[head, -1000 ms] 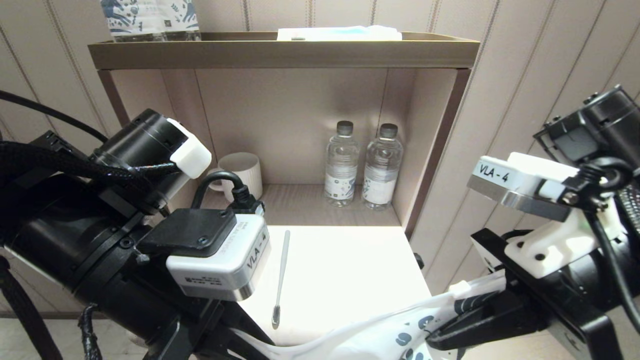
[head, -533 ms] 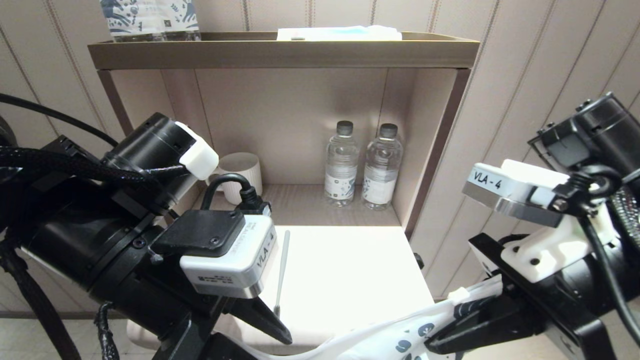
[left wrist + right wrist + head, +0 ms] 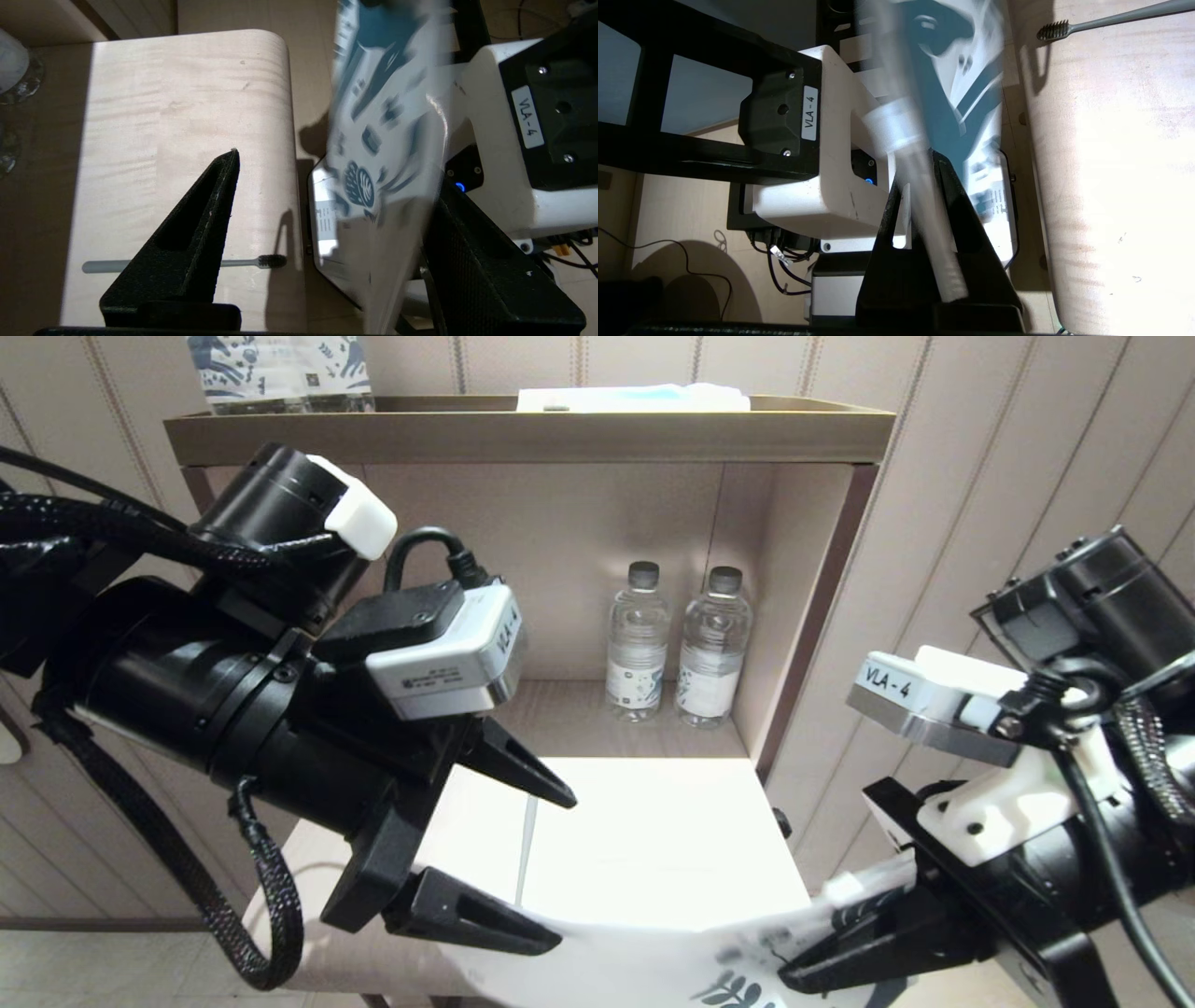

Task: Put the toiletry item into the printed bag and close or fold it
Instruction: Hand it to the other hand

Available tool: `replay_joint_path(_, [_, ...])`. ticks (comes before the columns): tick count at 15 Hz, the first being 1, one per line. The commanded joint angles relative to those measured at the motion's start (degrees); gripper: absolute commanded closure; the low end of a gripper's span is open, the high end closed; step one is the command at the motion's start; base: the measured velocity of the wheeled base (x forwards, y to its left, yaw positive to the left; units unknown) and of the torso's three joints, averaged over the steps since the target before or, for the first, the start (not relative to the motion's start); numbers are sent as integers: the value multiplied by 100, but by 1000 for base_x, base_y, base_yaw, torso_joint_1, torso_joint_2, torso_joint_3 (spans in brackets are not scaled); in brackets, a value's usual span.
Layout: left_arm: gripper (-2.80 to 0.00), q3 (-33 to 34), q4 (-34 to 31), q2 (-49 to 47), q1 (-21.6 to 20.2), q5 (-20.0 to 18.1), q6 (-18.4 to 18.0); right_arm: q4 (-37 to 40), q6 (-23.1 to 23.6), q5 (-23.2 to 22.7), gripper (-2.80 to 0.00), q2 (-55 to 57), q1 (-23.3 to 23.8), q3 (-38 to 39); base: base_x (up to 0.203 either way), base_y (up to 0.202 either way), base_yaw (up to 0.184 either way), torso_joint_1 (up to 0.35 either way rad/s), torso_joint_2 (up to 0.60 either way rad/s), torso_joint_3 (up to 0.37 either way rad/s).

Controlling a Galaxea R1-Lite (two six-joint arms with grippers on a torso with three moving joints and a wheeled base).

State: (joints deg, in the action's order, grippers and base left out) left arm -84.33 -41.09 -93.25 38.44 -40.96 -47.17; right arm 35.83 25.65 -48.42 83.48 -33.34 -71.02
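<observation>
My right gripper [image 3: 794, 980] pinches the floppy printed pouch [image 3: 653, 966] at lower right, while my spread-open, empty left gripper [image 3: 551, 873] has risen above the slim toothbrush [image 3: 100, 267].

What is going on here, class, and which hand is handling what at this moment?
A two-armed robot is holding the printed bag in front of a light table. The right hand is shut on one end of the bag. The left hand is wide open at the bag's other end, its lower finger against the fabric. The toothbrush lies on the table, not yet in the bag. Two water bottles and a cup stand on the shelf behind.
</observation>
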Motion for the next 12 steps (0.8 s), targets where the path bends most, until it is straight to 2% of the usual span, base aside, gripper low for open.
replay_joint_path(1, [-280, -417, -45, -355, -91, -32, 85, -48, -21, -30, 0, 92, 1, -15, 0, 0, 0, 0, 0, 0])
replay_joint_path(3, [-280, -738, -85, -458, -211, -158, 776, -94, -88, -45, 0, 91, 21, -67, 0, 0, 0, 0, 0, 0])
replay_joint_path(5, [-280, -758, -58, -336, -222, -234, 1226, -95, -110, -45, 0, 90, 47, -93, 0, 0, 0, 0, 0, 0])
replay_joint_path(6, [-280, -785, -44, -311, -223, -236, 1561, -160, -199, -27, 0, 116, 47, -114, 0, 0, 0, 0, 0, 0])
replay_joint_path(7, [-280, -840, -34, -264, -220, -237, 2017, -269, -293, 0, 0, 131, 47, -93, 0, 0, 0, 0, 0, 0])
replay_joint_path(9, [-280, -889, 161, -74, -216, -286, 3398, -816, -535, 32, 0, 252, 203, -12, 0, 0, 0, 0, 0, 0])
replay_joint_path(10, [-280, -711, 503, 54, -218, -310, 3733, -1043, -631, 66, 0, 284, 368, 0, 0, 0, 0, 0, 0, 0])
replay_joint_path(11, [-280, -479, 867, 98, -221, -280, 3780, -1252, -729, 214, 0, 364, 450, -2, 0, 0, 0, 0, 0, 0])
replay_joint_path(12, [-280, -306, 1144, 130, -227, -164, 3781, -1388, -775, 579, 0, 421, 440, -8, 0, 0, 0, 0, 0, 0])
